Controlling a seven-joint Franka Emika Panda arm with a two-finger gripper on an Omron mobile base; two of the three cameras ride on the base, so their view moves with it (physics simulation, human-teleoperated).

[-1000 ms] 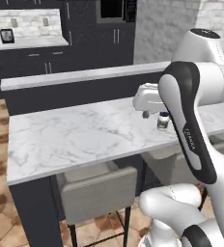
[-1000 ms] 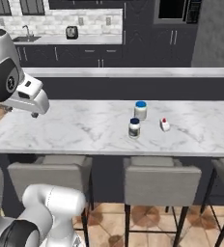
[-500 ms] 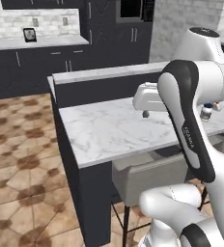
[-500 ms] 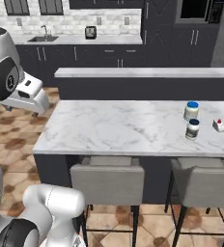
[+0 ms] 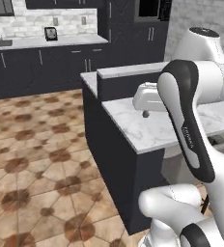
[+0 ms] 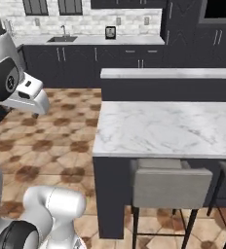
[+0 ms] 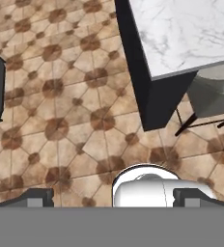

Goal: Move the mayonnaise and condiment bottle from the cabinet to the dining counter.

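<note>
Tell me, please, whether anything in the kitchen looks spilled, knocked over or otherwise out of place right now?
Nothing stands out. The dining counter looks clean, the stool stands squarely tucked under it, and the tiled floor shows no spill. The pincer is open and holds nothing.

Both base views face across the tiled floor, with the end of the white marble dining counter (image 5: 147, 130) (image 6: 168, 126) at the right; hand view looks straight down at its corner (image 7: 181, 34) and brown tiled floor (image 7: 61, 106).

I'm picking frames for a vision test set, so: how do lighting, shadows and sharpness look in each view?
Left base view: flat, even light, soft edges, no glare on the dining counter. Right base view: a dark shade under the counter's overhang, around the stool; marble veins slightly blurred. Hand view: floor tiles reasonably sharp, counter top bright but not blown out, open gripper tips dark at the bottom.
</note>
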